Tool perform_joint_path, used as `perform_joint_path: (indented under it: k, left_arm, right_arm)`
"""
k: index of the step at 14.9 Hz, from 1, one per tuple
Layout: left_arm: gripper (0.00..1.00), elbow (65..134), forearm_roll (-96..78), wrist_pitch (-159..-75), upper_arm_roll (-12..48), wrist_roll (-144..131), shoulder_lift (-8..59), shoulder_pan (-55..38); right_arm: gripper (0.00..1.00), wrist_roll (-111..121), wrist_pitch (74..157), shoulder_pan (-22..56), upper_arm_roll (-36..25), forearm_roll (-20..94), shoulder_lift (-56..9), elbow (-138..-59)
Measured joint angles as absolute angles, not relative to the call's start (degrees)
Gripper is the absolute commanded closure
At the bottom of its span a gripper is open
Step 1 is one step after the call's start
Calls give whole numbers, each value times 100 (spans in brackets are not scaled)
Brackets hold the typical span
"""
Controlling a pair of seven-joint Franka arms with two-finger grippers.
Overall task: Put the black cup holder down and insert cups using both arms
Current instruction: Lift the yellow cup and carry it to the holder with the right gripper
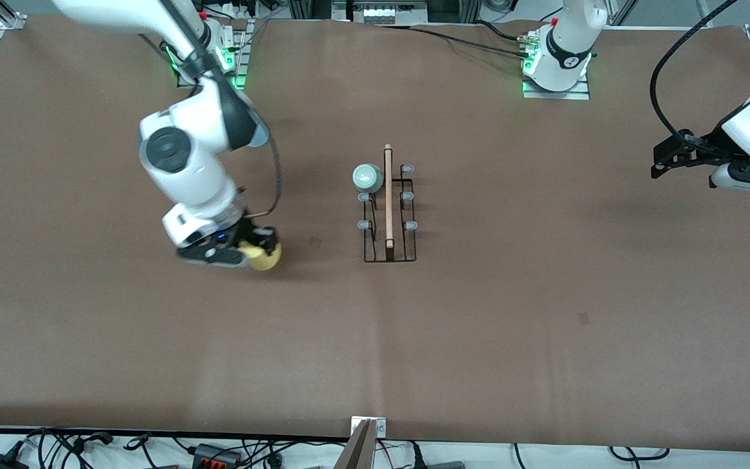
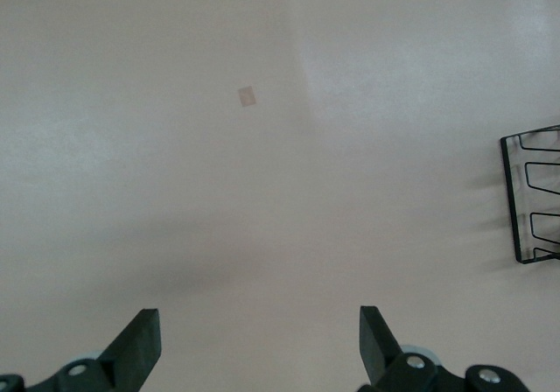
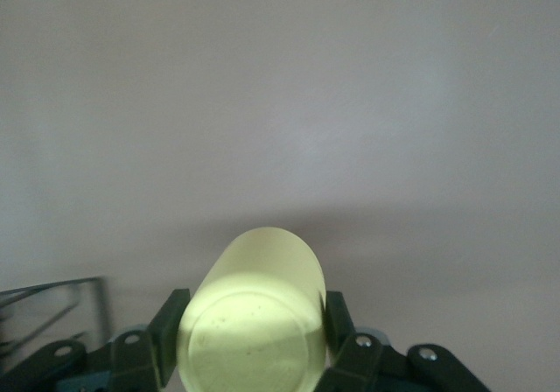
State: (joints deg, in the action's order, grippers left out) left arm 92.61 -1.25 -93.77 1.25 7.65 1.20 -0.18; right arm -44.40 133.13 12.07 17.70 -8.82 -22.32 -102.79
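The black cup holder (image 1: 388, 215) stands at the middle of the table with its wooden rod handle on top. A pale grey-green cup (image 1: 368, 176) sits on one of its pegs, at the end farthest from the front camera. My right gripper (image 1: 259, 249) is shut on the yellow cup (image 1: 265, 256), held on its side well above the table toward the right arm's end from the holder. The yellow cup (image 3: 254, 318) fills the space between the fingers (image 3: 166, 332). My left gripper (image 1: 660, 163) is open and empty over the left arm's end of the table. No light blue cup is in view.
One end of the holder (image 2: 534, 195) shows at the edge of the left wrist view, off to the side of my open left gripper (image 2: 258, 344). A small tape mark (image 1: 583, 318) lies on the brown table cover. Cables run along the table edge nearest the front camera.
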Motion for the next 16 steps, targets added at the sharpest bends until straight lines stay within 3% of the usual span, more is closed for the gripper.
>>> perform_joint_path:
  k: [3, 8, 16]
  left_arm:
    - [0, 9259, -125, -9377, 125, 765, 120, -18]
    - [0, 9258, -125, -9377, 125, 765, 120, -18]
    - [0, 9257, -125, -9377, 126, 765, 120, -18]
  right_arm:
    - [100, -5615, 13323, 1606, 1967, -883, -2111, -10212]
    - [100, -6337, 12947, 2117, 2027, -885, -2178, -9423]
    - [100, -6423, 13040, 2386, 2018, -1107, -2992, -9069]
